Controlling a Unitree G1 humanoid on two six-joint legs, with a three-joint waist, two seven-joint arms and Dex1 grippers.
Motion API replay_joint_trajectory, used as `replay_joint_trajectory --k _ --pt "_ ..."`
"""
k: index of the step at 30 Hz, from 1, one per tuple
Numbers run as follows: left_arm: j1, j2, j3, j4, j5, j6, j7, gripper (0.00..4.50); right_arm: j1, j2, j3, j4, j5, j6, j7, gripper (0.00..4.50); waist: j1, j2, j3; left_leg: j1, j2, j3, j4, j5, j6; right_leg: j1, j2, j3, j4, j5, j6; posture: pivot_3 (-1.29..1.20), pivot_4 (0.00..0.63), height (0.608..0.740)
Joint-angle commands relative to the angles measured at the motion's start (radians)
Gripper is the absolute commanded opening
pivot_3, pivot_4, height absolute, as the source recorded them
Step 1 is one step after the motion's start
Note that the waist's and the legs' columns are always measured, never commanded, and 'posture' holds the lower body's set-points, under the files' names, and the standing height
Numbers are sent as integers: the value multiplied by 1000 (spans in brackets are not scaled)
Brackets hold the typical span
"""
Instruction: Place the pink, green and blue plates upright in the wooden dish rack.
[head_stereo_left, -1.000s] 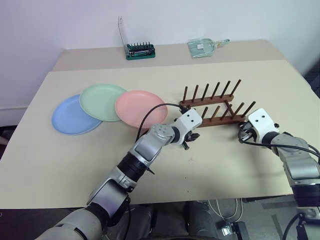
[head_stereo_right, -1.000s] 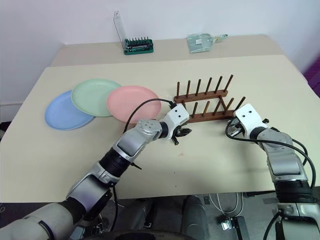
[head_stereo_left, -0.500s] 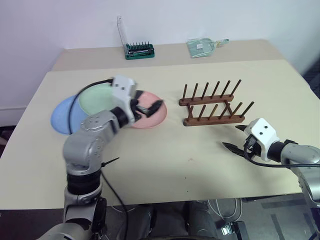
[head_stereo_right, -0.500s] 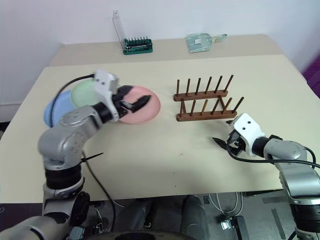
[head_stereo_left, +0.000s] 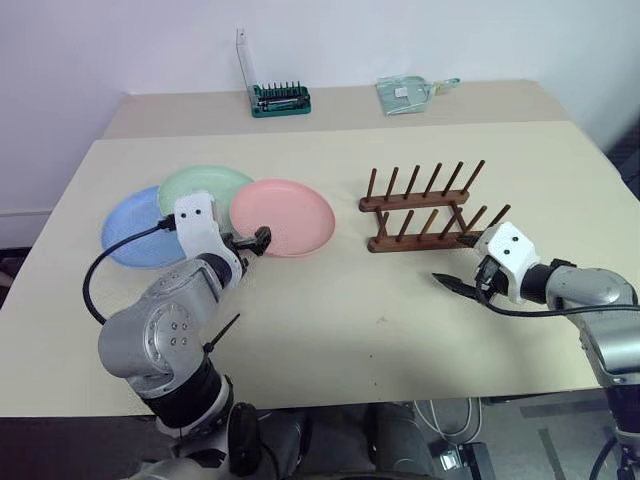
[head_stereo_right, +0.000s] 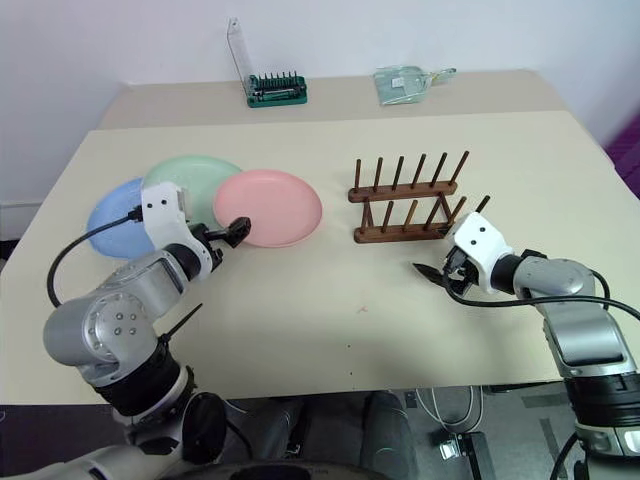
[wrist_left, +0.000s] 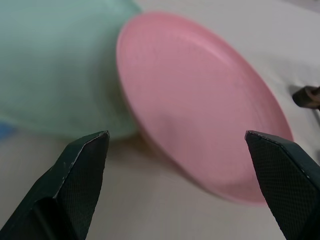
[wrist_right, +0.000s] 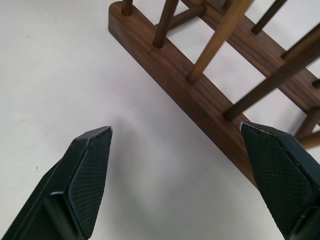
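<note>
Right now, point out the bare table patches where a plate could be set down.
Free: the table between the pink plate and the wooden dish rack, and the wide front strip between the left gripper and right gripper. Crowded: the left side, where the blue plate, green plate and pink plate overlap.

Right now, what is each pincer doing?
Left pincer: open, holding nothing, facing the pink plate.
Right pincer: open, holding nothing, beside the dish rack.
</note>
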Motion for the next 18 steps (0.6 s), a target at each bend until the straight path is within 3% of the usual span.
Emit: replay_joint_trajectory --k 1,9,12,18 --pt "-38 -66 91 3 23 9 44 4465 -13 -1 -9 -11 0 -23 2 4177 1 0 0 0 0 0 0 0 0 0 1 0 0 0 0 0 150 740" --pt "-155 -80 197 192 -27 9 31 4465 30 5 -20 -60 2 -17 -18 4177 1 0 0 0 3 0 0 -1 -2 0 3 0 -1 0 -1 0 150 740" --pt "-172 -61 172 265 -32 9 17 3743 47 7 -27 -81 1 -11 -32 4203 1 0 0 0 3 0 1 -1 -2 0 3 0 -1 0 -1 0 150 740" --pt "-176 -73 178 273 -57 9 12 705 82 0 -49 -120 7 5 -49 4203 -1 0 0 0 3 0 0 -2 -3 -1 4 0 -1 1 -1 0 150 740"
